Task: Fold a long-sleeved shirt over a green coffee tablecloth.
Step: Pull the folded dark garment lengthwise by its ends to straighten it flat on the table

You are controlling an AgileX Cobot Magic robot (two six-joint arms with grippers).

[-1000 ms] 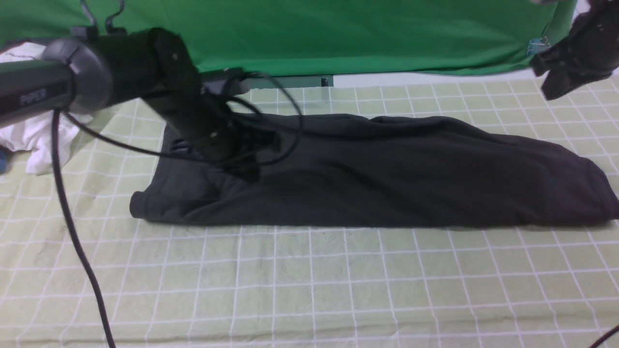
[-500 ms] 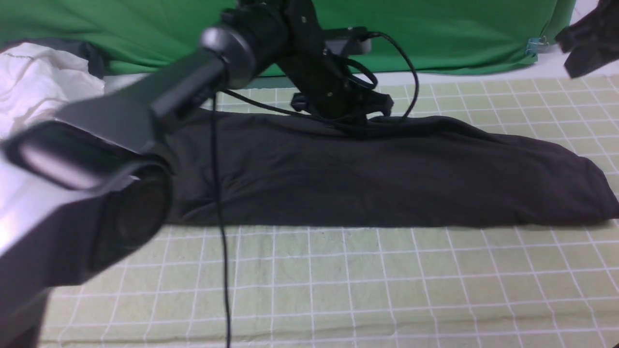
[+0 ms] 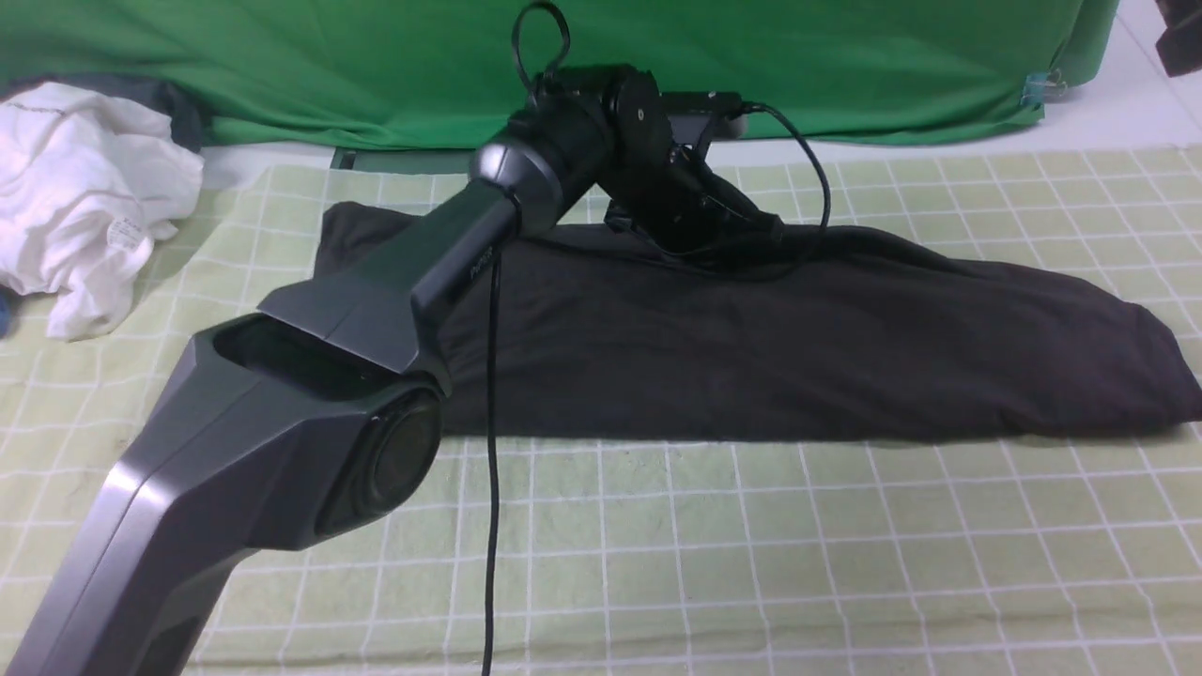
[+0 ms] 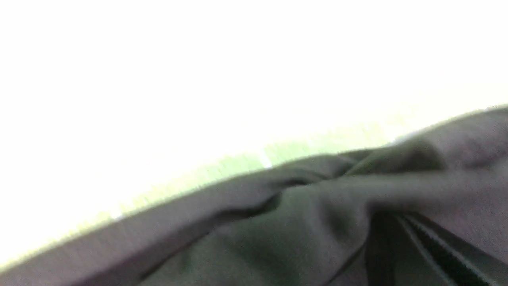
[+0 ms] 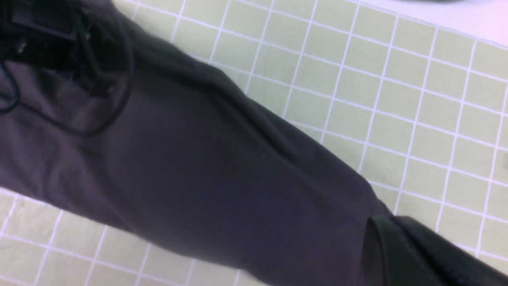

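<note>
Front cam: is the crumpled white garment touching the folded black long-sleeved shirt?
No, the crumpled white garment lies off to the left, with bare pale green grid tablecloth between it and the black long-sleeved shirt.

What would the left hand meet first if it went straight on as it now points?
The long-sleeved shirt. The left hand points down at its far edge, and the left wrist view shows black fabric close ahead, perhaps touching.

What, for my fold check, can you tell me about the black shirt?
The long-sleeved shirt is plain black, soft cotton-looking cloth, folded into a long, lumpy band lying across the green coffee tablecloth, wider at the left end, tapering rightward. No print, label or loose sleeve shows. The left gripper, shut, rests on its far edge.
</note>
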